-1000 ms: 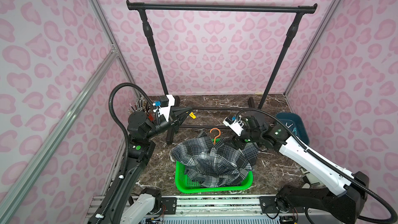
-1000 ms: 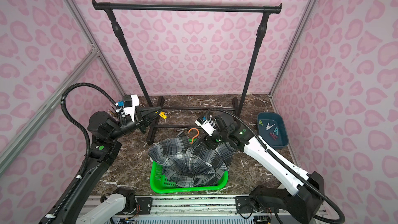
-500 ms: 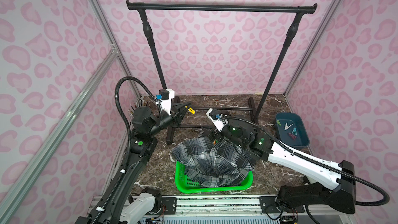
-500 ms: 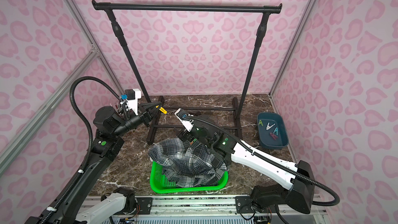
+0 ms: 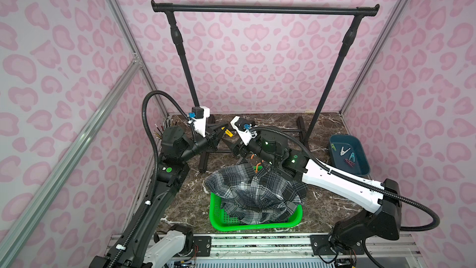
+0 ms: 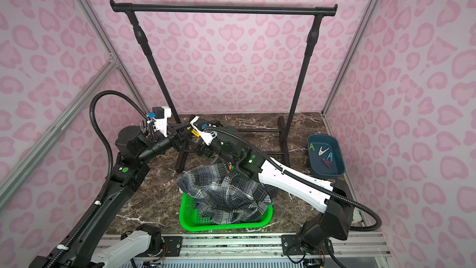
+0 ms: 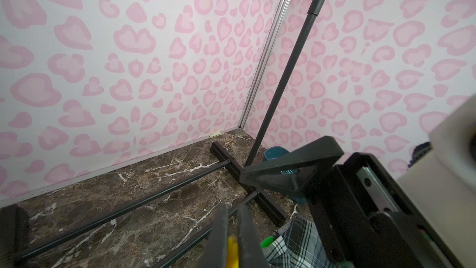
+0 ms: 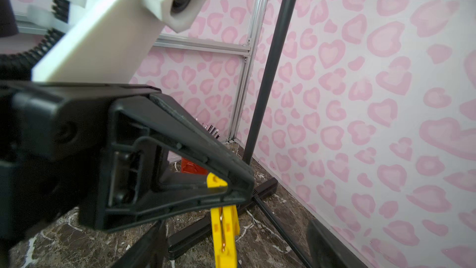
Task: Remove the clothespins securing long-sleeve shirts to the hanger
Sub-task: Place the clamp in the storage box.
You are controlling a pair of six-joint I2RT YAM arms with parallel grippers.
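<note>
Your left gripper (image 8: pixel 240 188) clamps tight on yellow clothespin (image 8: pixel 224 228), held high, clear of plaid shirt (image 5: pixel 253 193): pin already off. Shirt and orange hanger (image 5: pixel 252 156) slump over green basket (image 5: pixel 219 224). Your right gripper (image 5: pixel 232 147) gapes wide, empty, beside pin: likely handover toward blue bin (image 5: pixel 362 162).

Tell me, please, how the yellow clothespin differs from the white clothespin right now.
The yellow clothespin is bright yellow; the white clothespin is white. The yellow clothespin is pinched in the shut left tool and held up in the air; the white clothespin is free. The white clothespin lies in the blue tray among other pins; the yellow clothespin is alone. Both are off the shirt.
</note>
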